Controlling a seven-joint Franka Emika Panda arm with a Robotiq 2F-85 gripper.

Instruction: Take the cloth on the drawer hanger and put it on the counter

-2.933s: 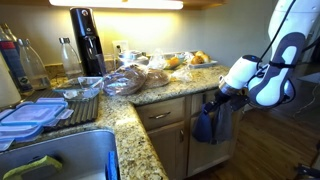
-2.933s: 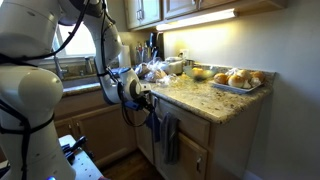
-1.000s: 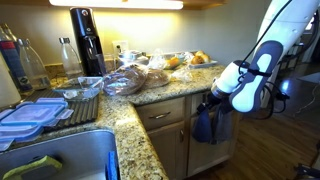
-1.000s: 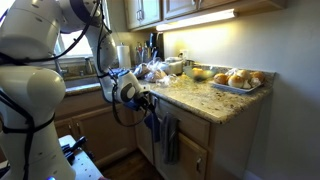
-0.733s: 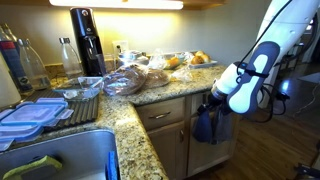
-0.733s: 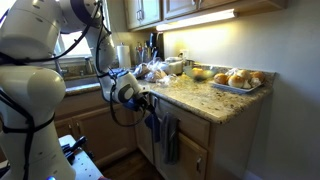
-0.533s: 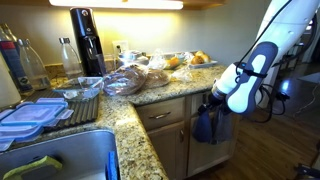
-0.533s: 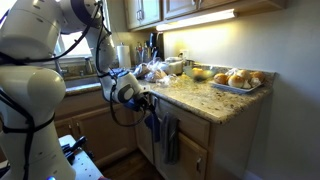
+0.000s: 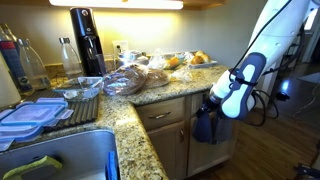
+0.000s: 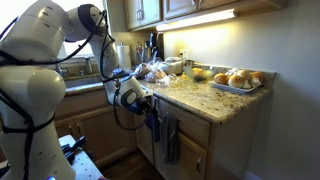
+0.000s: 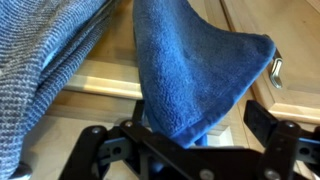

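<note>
The blue cloth [image 11: 190,70] hangs from the light wood drawer front, beside a longer grey-blue cloth [image 11: 45,60]. In the wrist view my gripper [image 11: 185,150] is open, its two dark fingers wide apart with the cloth's upper end hanging between them. A small metal handle [image 11: 277,70] shows at the cloth's right edge. In both exterior views the gripper [image 9: 211,103] [image 10: 148,103] is right against the drawer, at the top of the hanging cloth [image 9: 204,126] [image 10: 153,126], just under the granite counter's edge [image 9: 160,100] [image 10: 205,105].
The counter holds bread in plastic bags [image 9: 130,78], a tray of rolls [image 10: 235,80], a black appliance [image 9: 86,40], bottles and plastic lids [image 9: 30,115]. A sink [image 9: 60,160] is near the front. The grey-blue cloth [image 10: 170,140] hangs next to the gripper.
The upper arm links have swung and come down a little. The gripper has stayed at the hanging cloth, which has not moved.
</note>
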